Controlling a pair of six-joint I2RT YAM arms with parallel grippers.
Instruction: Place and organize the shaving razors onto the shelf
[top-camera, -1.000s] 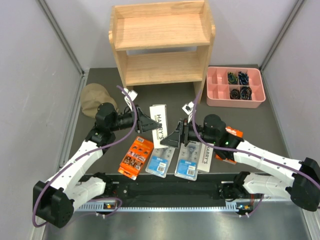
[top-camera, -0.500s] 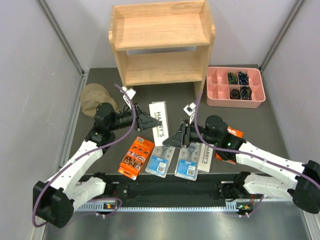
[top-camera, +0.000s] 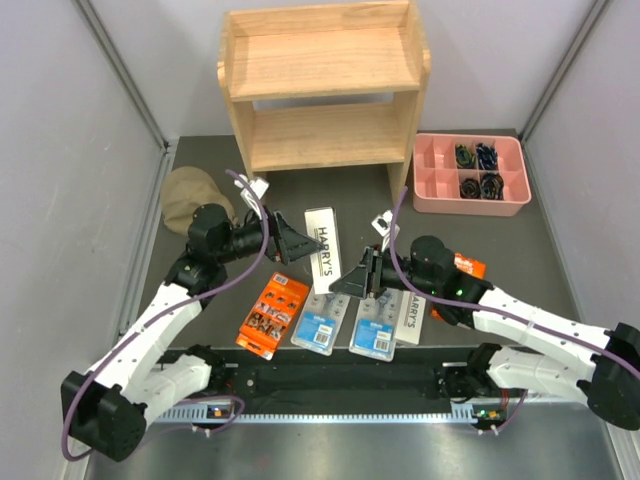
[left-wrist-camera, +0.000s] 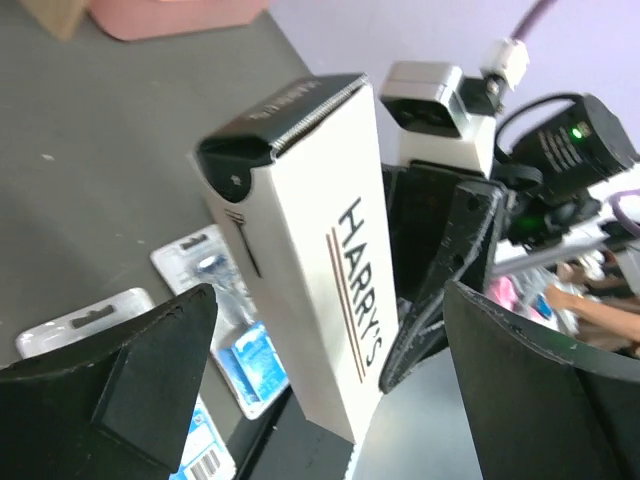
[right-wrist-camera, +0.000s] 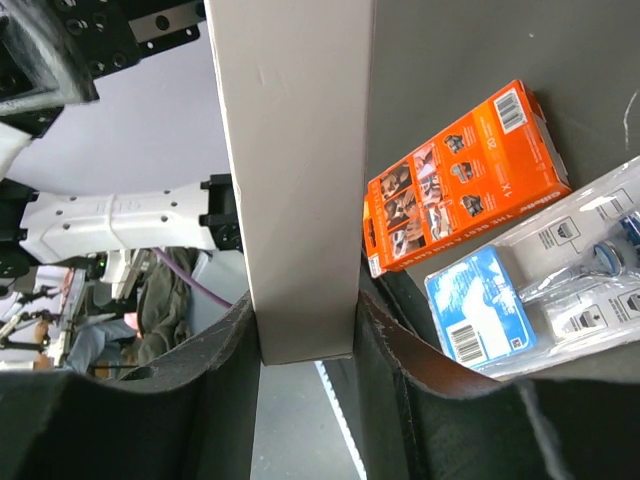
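My right gripper (right-wrist-camera: 305, 335) clamps the lower end of the long white HARRY'S cardboard box (top-camera: 323, 250), raised before the light-wood two-tier shelf (top-camera: 237, 120); my left gripper (top-camera: 298, 243) gapes wide, clear of it.

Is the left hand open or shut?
The left hand is open: its fingers stand wide apart, with gaps on both sides of the box, which the right hand grips.

At rear of table (top-camera: 360, 195) stood shelf (top-camera: 325, 90); compartmented tray (top-camera: 470, 206) just right of it, cap (top-camera: 185, 200) front-left. HARRY'S box (top-camera: 323, 248) was ahead of shelf, blister packs (top-camera: 320, 328) nearer still.
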